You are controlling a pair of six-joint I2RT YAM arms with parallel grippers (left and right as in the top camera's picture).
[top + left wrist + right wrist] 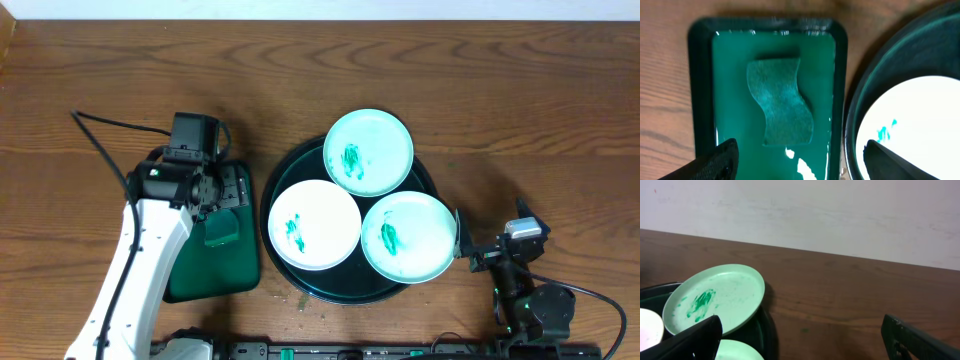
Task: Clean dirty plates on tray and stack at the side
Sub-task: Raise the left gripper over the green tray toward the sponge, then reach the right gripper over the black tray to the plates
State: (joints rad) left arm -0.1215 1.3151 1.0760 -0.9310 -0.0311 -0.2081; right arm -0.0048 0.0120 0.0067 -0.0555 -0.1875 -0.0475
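Observation:
Three dirty plates lie on the round dark tray (287, 168), each with a green smear: one at the back (368, 152), one at the left (314, 224), one at the right (408, 236). My left gripper (225, 196) hangs open over the small green rectangular tray (210, 280), to the left of the plates. In the left wrist view my left gripper (802, 165) is empty, with a green sponge (781, 102) below and ahead of it. My right gripper (488, 240) stands open just right of the right plate. The right wrist view shows my right gripper (802, 340) holding nothing and the back plate (715, 300) at its left.
The rectangular tray (702, 90) looks wet around the sponge. It sits close beside the round tray's rim (865, 90). Bare wooden table (850, 300) extends right of the round tray and behind it to a pale wall. A black cable (110, 125) runs from the left arm.

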